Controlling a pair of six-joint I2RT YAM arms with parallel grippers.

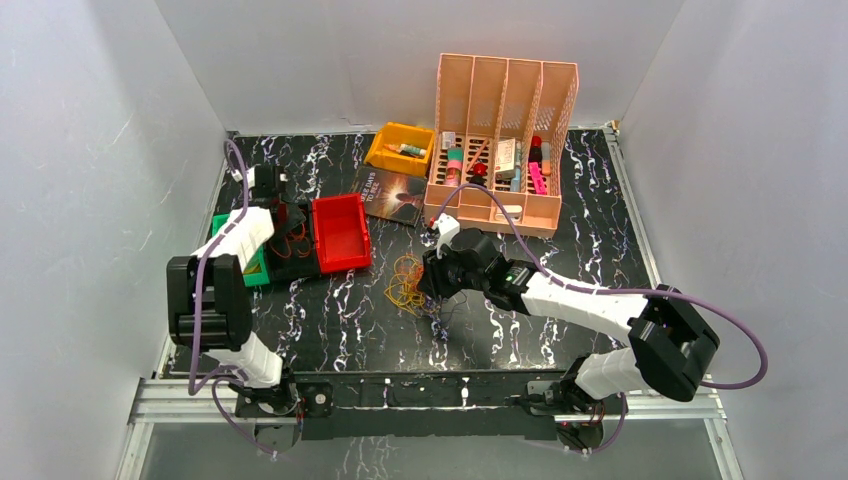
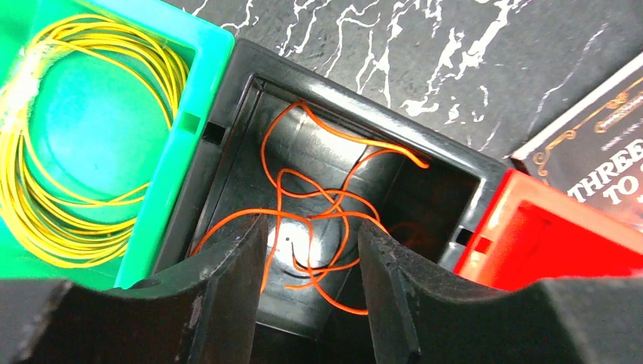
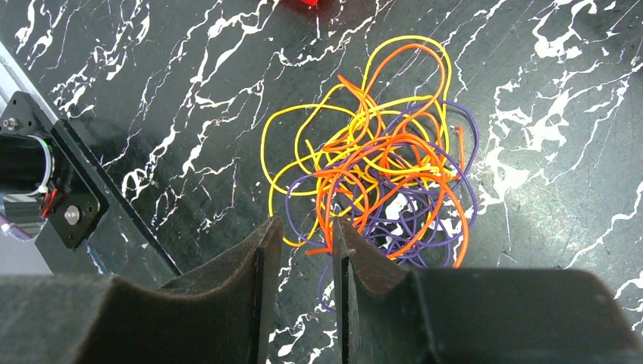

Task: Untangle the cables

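Far left: green bin point(image 2: 193, 76) holds a coiled yellow cable point(image 2: 30, 220). Touching it on the right, a black bin point(image 2: 341, 95) holds a loose orange cable point(image 2: 334, 205). The left gripper point(image 2: 312, 235) hangs over the black bin, jaws spread, gripping nothing. A red bin point(image 2: 546, 227) sits against the black bin's right side. Mid-table point(image 1: 330, 320): a tangle of cables point(image 3: 387, 167) in yellow, orange and purple lies flat. The right gripper point(image 3: 299, 231) is at its near edge, jaws apart by a narrow gap; an orange strand ends at the gap, not visibly clamped.
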